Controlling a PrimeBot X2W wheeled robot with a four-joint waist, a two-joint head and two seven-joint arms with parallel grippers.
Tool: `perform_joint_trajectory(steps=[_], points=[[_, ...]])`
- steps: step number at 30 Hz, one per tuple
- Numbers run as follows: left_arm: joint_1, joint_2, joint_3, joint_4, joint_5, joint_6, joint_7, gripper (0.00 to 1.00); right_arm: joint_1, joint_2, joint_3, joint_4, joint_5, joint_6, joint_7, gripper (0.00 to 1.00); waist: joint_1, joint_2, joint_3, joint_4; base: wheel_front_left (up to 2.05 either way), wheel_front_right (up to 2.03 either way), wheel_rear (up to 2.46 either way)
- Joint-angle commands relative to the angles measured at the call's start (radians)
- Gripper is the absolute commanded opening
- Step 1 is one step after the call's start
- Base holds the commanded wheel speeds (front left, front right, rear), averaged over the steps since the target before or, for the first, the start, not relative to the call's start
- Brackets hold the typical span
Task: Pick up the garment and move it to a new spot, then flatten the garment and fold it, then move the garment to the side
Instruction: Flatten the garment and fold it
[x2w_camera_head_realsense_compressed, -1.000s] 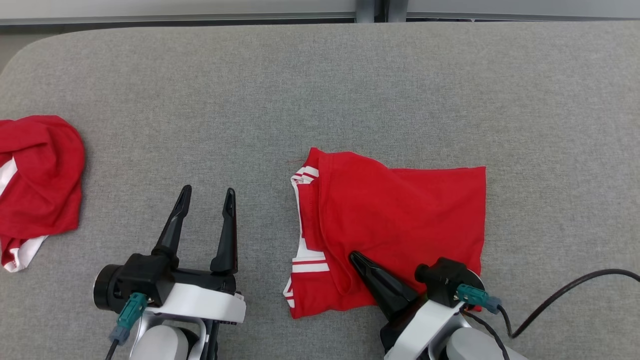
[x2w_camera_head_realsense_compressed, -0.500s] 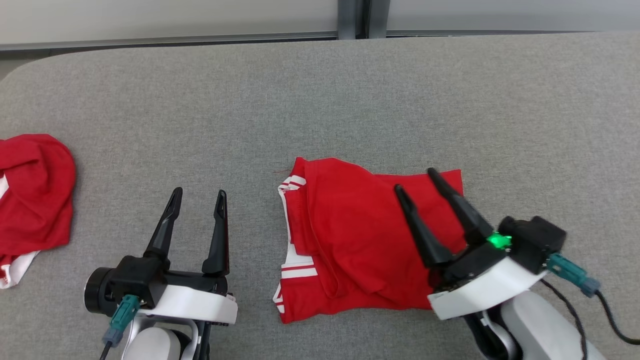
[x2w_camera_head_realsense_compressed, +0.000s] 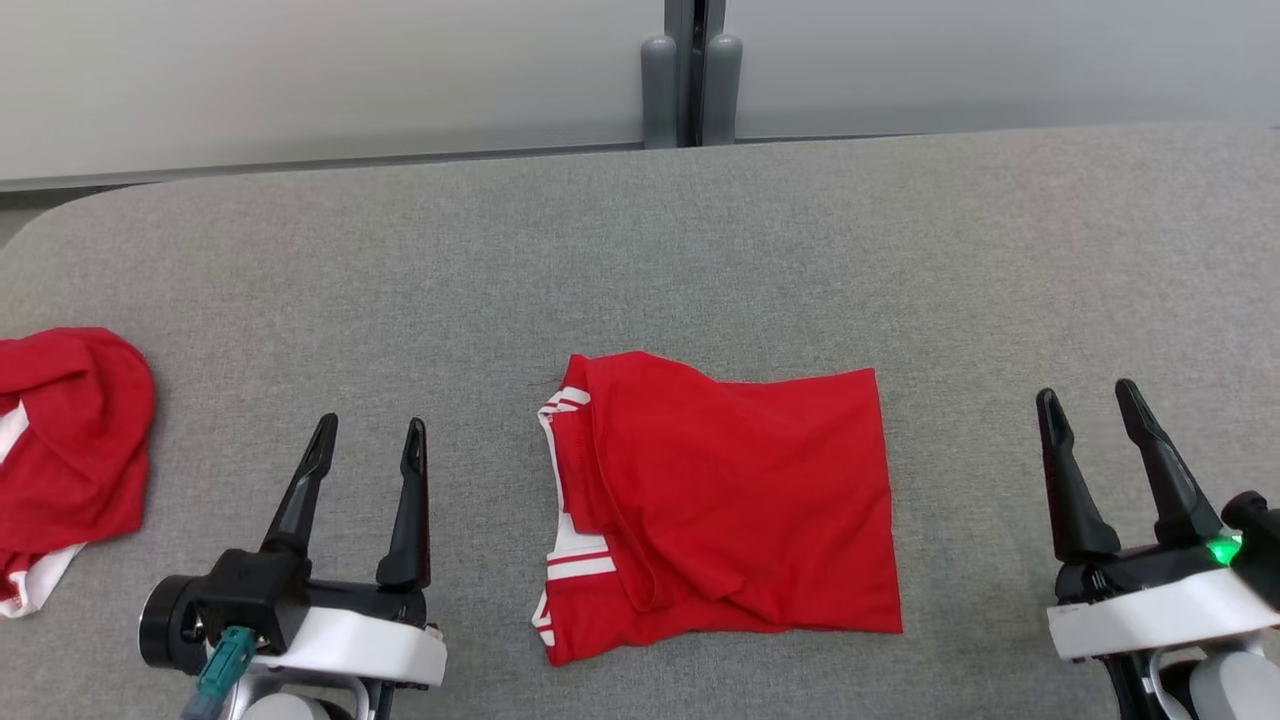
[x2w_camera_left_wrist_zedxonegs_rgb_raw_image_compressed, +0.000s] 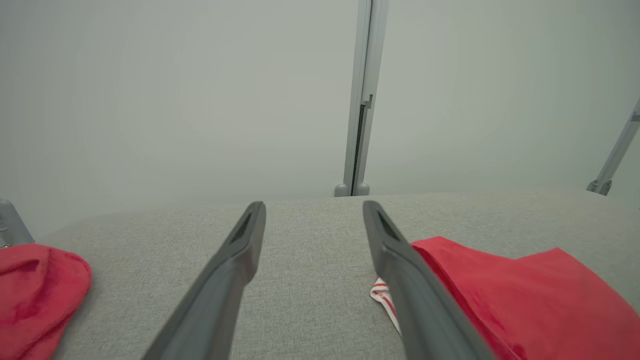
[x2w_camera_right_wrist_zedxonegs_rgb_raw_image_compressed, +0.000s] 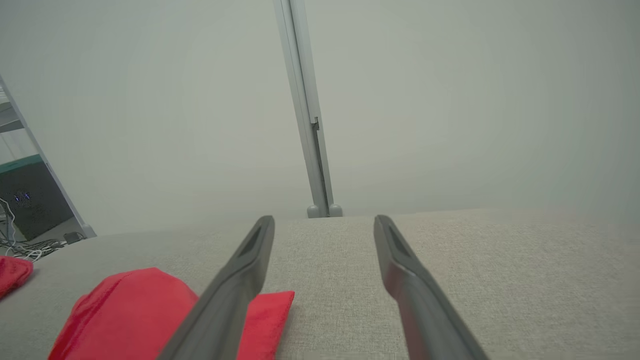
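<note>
Grey woven fabric covers the table (x2w_camera_head_realsense_compressed: 700, 240), which runs back to a pale wall with a grey post (x2w_camera_head_realsense_compressed: 685, 90) at its middle. At the far left a crumpled red cloth (x2w_camera_head_realsense_compressed: 70, 430) with white trim lies on the table, partly cut off by the frame. Right of it is the left pincer (x2w_camera_head_realsense_compressed: 371, 424), on a white wrist that comes in from the near edge. Its fingers point away from the robot, tilted slightly right, and are spread with nothing between them. In the left wrist view they frame bare table.

The garment (x2w_camera_head_realsense_compressed: 740, 500), red and folded into a rough rectangle, lies flat at mid-table between the two pincers, touching neither. It is slightly wider than deep, so its long axis runs left to right. The white-striped trim shows along its left edge, facing the left pincer; the right edge is plain and straight.

The right pincer (x2w_camera_head_realsense_compressed: 1086, 393) is well apart from the garment at the far right. Its fingers point away, leaning slightly left, likewise spread and holding nothing, and a green light glows on its wrist.
</note>
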Motion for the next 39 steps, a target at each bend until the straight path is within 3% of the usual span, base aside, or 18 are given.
perform_joint_trajectory(steps=[1, 19, 39], points=[[0.014, 0.011, 0.006, -0.001, 0.002, 0.001, 0.000, 1.00, 0.020, -0.001, -0.011, -0.009, -0.009, 0.003, 0.009, 1.00, 0.0000, 0.0000, -0.019, -0.004, 0.00, 0.00, 0.00], [0.162, 0.035, 0.015, 0.028, -0.024, 0.027, 0.003, 1.00, 0.237, 0.039, -0.085, -0.097, -0.061, 0.003, 0.117, 1.00, 0.0000, 0.0000, -0.173, -0.004, 0.00, 0.00, 0.00], [0.186, 0.050, 0.005, 0.035, -0.032, 0.045, 0.013, 1.00, 0.292, 0.056, -0.120, -0.155, -0.108, 0.003, 0.164, 1.00, 0.0000, 0.0000, -0.198, 0.008, 0.00, 0.00, 0.00]])
